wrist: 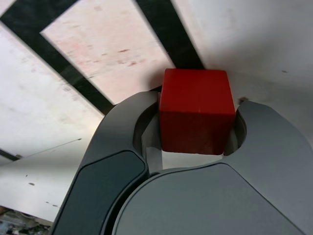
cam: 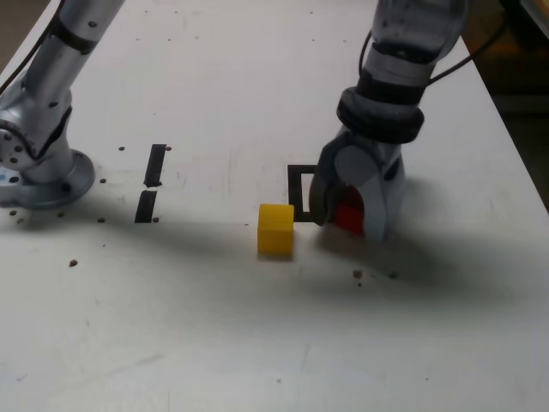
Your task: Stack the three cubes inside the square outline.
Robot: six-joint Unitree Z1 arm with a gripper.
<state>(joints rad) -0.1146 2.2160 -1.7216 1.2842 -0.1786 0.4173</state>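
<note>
Tool (cam: 350,215) clamped on the red cube (wrist: 195,110) at the outline's (wrist: 73,73) edge on the surface (cam: 257,343); a shallow, corner-biased grip could let it twist or slip when lifted.

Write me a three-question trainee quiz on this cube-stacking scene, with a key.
1. True or false: the gripper is shut on the yellow cube.
2. Which cube cannot be seen in either view: A red, B yellow, C green?
3. Fill in: in the exterior view, the yellow cube sits to the ___ of the red cube.

Key:
1. False; it is shut on the red cube.
2. C; no green cube shows.
3. Left; it stands apart from the gripper, beside the square outline.
</note>
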